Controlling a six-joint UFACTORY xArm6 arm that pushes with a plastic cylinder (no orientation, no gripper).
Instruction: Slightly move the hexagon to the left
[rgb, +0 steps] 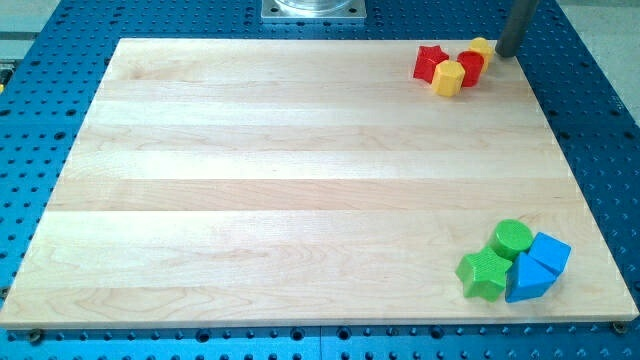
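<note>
My tip sits at the view's top right, just right of a yellow block. No claw on this rig. Yellow hexagon touches red block, beside red star, on the table.

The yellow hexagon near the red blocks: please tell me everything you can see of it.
The yellow hexagon is a small, low six-sided block with a matte, plastic-like look, lying flat on the wooden board near the view's top right. Its right side touches the red block, and the red star sits close at its upper left. Another yellow block lies behind the red one. My tip stands farther right, beside that yellow block, apart from the hexagon.
</note>
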